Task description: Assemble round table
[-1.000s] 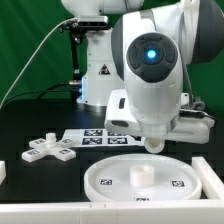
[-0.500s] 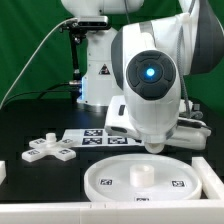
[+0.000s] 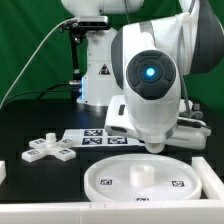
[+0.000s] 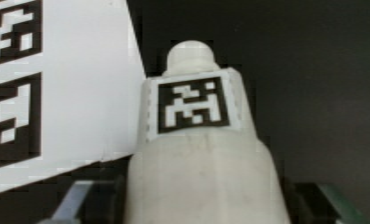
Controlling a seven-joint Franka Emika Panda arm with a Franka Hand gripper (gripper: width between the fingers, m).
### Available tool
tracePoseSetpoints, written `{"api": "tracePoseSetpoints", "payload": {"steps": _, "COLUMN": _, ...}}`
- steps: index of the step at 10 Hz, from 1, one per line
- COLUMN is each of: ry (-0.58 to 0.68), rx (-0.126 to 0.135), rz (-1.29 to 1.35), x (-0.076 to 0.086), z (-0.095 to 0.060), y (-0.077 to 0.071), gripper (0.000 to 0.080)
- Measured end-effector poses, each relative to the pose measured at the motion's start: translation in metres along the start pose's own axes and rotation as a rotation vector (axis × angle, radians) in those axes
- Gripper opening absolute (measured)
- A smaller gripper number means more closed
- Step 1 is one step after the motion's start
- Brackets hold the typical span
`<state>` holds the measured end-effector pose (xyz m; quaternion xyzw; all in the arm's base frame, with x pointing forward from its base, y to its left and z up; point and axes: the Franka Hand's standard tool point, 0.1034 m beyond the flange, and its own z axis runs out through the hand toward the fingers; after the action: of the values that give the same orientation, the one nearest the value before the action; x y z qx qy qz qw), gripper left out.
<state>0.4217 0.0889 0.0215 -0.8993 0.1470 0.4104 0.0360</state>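
White plastic cylinder (image 4: 196, 120) straddled by claw (image 4: 196, 200), lying on the black table (image 3: 25, 130) just beside marker board (image 4: 40, 90). Can't tell whether clenched on it or only around it. Looks like the cylinder pick-up step. Found round disc (image 3: 165, 172) near the table's front edge, hub (image 3: 141, 176) bare; cross piece (image 3: 48, 150) well apart, toward exterior view's left. Next, probably: lift clear, tip upright, centre over hub, seat without nudging the disc.

The cross-shaped piece (image 3: 45, 150) lies on the exterior view's left of the disc (image 3: 140, 178), marker board (image 3: 95, 137) behind the disc.
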Motion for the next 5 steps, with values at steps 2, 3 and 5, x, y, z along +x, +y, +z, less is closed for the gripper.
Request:
{"api": "tracePoseSetpoints", "payload": {"steps": 2, "ry": 0.079, "rx": 0.035, "rz": -0.061, "x": -0.006, "z": -0.049, "y": 0.007, "gripper": 0.0404}}
{"api": "tracePoseSetpoints", "payload": {"steps": 3, "ry": 0.168, "rx": 0.052, "rz": -0.112, "x": -0.006, "z": -0.072, "y": 0.006, "gripper": 0.0404}}
{"api": "tracePoseSetpoints", "payload": {"steps": 5, "ry": 0.339, "rx": 0.072, "rz": -0.053, "x": -0.018, "z": -0.072, "y": -0.005, "gripper": 0.0406}}
